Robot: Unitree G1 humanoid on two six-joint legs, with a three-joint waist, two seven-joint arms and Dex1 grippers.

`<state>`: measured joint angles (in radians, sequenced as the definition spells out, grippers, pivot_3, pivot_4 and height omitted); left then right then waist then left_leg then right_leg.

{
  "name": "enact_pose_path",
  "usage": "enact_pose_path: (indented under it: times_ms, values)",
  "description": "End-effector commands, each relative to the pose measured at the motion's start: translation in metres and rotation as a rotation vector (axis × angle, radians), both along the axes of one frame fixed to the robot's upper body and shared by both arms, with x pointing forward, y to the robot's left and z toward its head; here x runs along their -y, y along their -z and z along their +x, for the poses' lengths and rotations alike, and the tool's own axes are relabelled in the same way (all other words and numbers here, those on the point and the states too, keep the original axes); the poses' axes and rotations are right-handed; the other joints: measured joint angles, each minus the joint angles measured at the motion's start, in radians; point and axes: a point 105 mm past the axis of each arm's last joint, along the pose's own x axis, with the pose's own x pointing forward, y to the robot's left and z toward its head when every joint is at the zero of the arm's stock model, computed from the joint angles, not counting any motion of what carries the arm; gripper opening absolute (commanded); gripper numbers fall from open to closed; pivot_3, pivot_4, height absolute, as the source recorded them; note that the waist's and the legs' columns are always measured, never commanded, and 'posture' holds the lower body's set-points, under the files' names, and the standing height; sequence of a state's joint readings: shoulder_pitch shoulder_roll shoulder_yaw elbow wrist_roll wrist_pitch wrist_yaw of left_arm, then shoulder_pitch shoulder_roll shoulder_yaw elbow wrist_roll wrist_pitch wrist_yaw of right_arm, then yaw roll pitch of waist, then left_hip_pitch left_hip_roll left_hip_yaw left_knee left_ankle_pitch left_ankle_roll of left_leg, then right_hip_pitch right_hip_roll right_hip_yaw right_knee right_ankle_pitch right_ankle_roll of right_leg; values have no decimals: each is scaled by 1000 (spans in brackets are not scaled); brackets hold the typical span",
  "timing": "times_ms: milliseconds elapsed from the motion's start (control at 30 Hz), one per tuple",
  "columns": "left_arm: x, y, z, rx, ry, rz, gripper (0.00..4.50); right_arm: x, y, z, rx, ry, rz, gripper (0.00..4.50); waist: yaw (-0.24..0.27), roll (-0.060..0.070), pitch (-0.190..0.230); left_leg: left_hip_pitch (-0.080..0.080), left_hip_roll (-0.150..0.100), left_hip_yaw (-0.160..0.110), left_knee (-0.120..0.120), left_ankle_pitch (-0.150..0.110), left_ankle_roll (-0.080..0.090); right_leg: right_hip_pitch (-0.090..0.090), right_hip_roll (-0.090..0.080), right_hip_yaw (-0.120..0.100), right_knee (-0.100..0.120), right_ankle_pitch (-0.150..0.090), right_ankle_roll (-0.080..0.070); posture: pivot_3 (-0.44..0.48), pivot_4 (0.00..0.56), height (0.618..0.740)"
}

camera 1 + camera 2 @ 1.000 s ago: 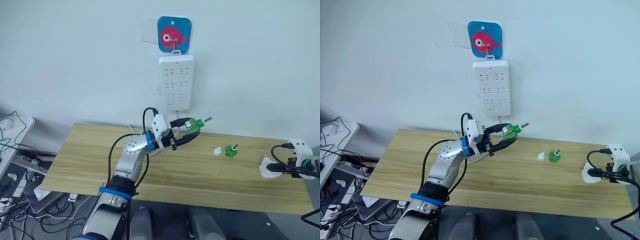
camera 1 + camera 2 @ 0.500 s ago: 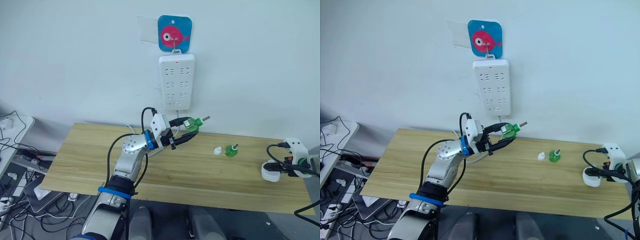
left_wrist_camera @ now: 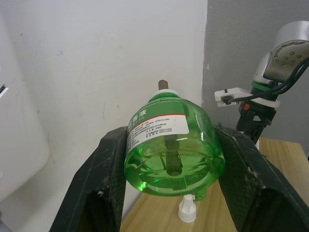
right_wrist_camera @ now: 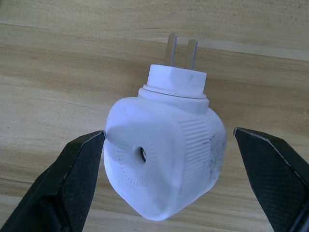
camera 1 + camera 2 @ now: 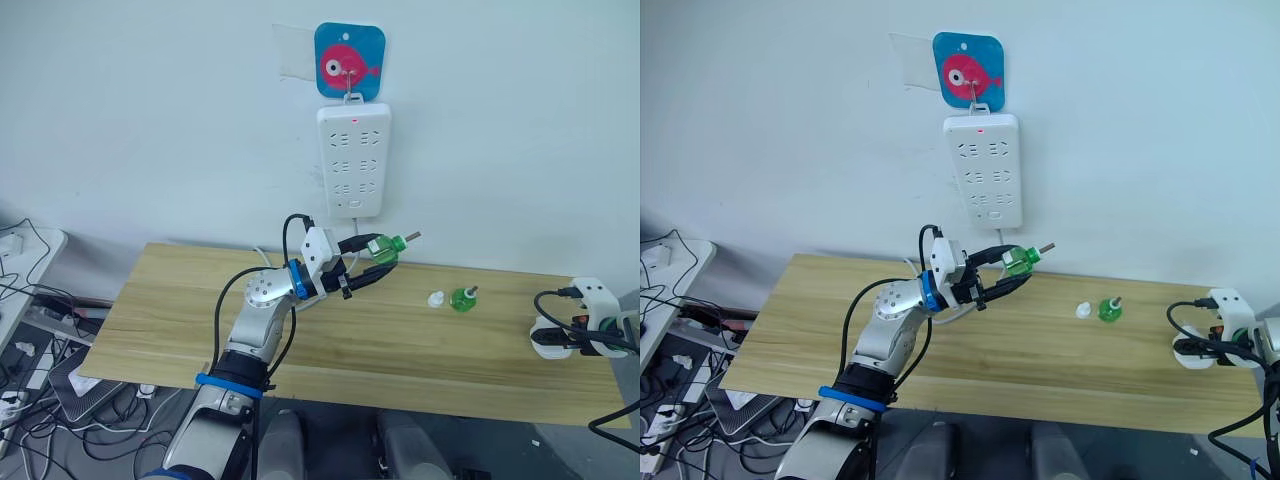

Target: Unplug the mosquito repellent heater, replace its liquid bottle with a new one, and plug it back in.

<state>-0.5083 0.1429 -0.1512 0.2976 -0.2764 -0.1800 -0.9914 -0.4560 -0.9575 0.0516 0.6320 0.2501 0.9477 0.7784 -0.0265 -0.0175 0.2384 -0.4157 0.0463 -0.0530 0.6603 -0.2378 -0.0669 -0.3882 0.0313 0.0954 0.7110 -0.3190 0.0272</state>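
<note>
Your left claw (image 3: 169, 193) is gripping a small translucent green liquid bottle with no cap (image 3: 170, 140), both black fingers (image 3: 108, 179) pressing against its sides. You are holding this bottle in the air above the far edge of the wooden table (image 5: 180, 320), its neck and wick pointing toward the right end of the table, just below the long white multi-socket power strip (image 5: 352, 160) hanging on the wall under a blue square hook plate with a pink fish (image 5: 349, 62).

Your right claw (image 4: 169, 193) is standing wide open at the right end of the table. The small white rounded plastic mosquito repellent heater (image 4: 164, 171) is lying on the table between its fingers, one finger touching or nearly touching its side, the other only a small gap away. The heater's two metal prongs are pointing away from the claw, and its round vent hole is facing up.

A second small green bottle (image 5: 462, 299) is standing upright near the far edge, right of centre, with a small white cap (image 5: 435, 300) lying just beside it.
</note>
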Motion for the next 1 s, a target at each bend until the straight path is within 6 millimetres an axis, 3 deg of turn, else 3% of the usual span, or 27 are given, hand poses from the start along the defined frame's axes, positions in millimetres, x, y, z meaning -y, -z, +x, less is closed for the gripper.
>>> enact_pose_path:
  times_ms: [33, 300, 1000]
  values:
    - [3, -11, -4, 44, 12, -24, 2256, 12, -13, 1, 28, 18, -27, 4458, 0, 0, 0, 0, 0, 0, 0, 0, 0, 0, 0, 0, 0, 0, 0, 74, 233, 740]
    - [4, -10, -5, 40, 13, -27, 2256, 17, -17, 0, 28, 17, -39, 4458, -1, 0, 0, 0, 0, 0, 0, 0, 0, 0, 0, 0, 0, 0, 0, 73, 233, 740]
    - [2, -10, -6, 38, 8, -20, 2256, 14, 3, -3, -19, 148, 9, 4458, -1, -1, 4, 0, 0, 0, 0, 0, 0, 0, 0, 0, 0, 0, 0, 85, 245, 740]
